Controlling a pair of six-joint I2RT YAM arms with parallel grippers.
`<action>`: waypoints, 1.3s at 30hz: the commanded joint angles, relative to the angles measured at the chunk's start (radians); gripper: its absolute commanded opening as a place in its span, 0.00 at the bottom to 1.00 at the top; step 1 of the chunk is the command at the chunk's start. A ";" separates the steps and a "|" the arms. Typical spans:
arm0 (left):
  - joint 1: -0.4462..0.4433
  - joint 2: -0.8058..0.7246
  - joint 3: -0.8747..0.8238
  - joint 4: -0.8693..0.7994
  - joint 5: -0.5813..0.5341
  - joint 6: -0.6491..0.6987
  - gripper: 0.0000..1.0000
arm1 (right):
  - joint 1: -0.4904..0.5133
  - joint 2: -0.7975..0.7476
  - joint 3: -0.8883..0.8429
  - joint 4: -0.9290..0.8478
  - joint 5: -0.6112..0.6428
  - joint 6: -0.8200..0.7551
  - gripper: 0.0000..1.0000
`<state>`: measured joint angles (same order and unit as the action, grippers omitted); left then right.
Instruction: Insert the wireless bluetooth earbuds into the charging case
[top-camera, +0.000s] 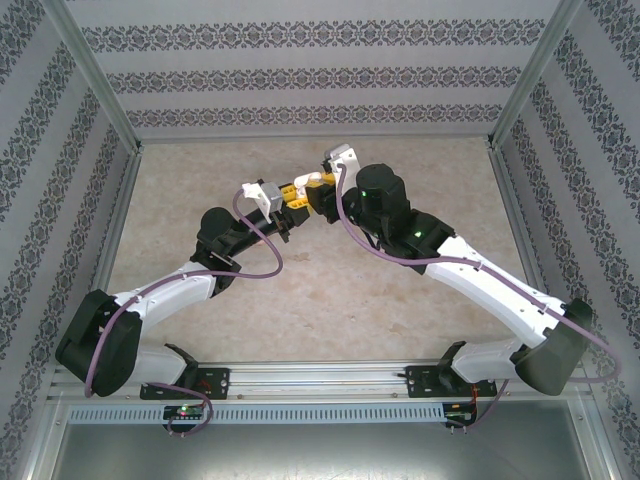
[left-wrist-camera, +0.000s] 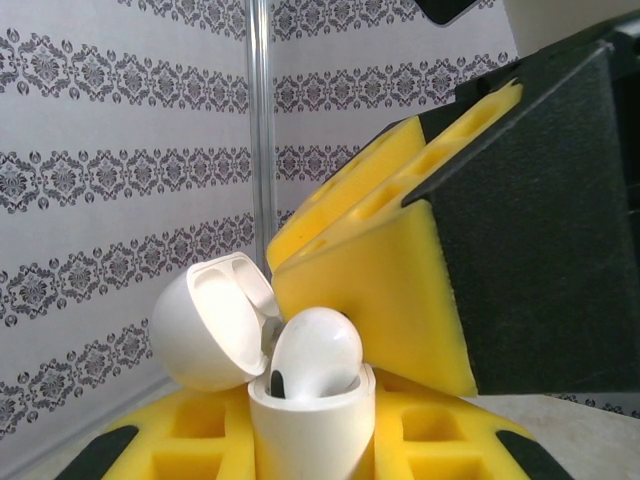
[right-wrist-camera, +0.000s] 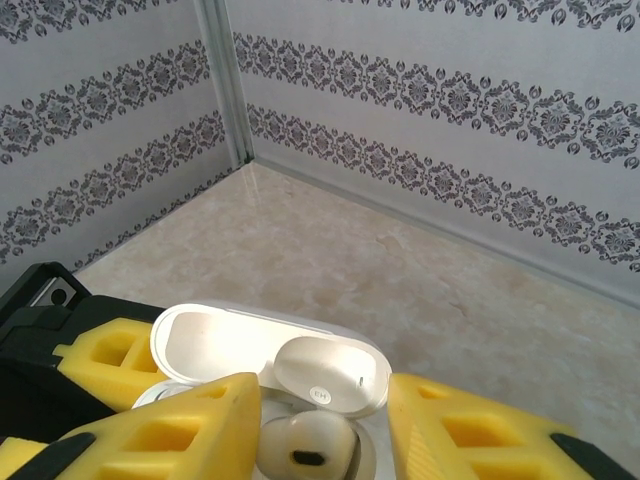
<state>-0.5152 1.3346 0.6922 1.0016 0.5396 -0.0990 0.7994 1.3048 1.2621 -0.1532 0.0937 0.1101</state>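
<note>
- The left gripper (left-wrist-camera: 312, 455) is found closed on the charging case (left-wrist-camera: 310, 425). Its yellow fingers (left-wrist-camera: 195, 440) are seen along the bottom edge of the left wrist view, pressed against either side of the white body.
- The case is held upright at lower centre of that view. Its lid (left-wrist-camera: 215, 320) is swung open to the left.
- One white earbud (left-wrist-camera: 315, 352) is seated in the mouth of the case, rounded head up. A dark oval spot is seen at its lower left.
- The right gripper (right-wrist-camera: 322, 440) is found with its yellow fingers (right-wrist-camera: 185, 425) standing apart at the bottom of the right wrist view. The earbud lies between them, close to the finger at lower left, and a gap is seen on the other side, so the earbud is not clamped.
- Just above the earbud in the right wrist view, a second white rounded piece (right-wrist-camera: 330, 378) with a small round mark is noted inside the case. Whether it is a bud cannot be told.
- In the left wrist view, one finger of the right gripper is seen slanting down from upper right to just beside the earbud. Contact cannot be told.
- In the top external view, both grippers are seen meeting at upper centre above the beige table (top-camera: 330, 300). The arms reach in from the lower corners.
- Patterned walls (top-camera: 320, 75) are noted around the table.
</note>
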 joint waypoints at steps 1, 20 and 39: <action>-0.005 -0.003 0.034 0.094 -0.006 0.004 0.00 | 0.032 -0.005 -0.047 -0.097 -0.085 0.021 0.42; -0.006 0.011 0.041 0.092 -0.007 0.002 0.00 | 0.034 -0.052 -0.062 -0.114 -0.077 0.043 0.53; -0.005 0.009 0.029 0.079 -0.013 0.018 0.00 | -0.009 -0.135 -0.056 -0.141 -0.079 0.079 0.60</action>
<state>-0.5171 1.3491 0.6926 1.0031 0.5423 -0.0872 0.8066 1.2037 1.2018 -0.2470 0.0467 0.1658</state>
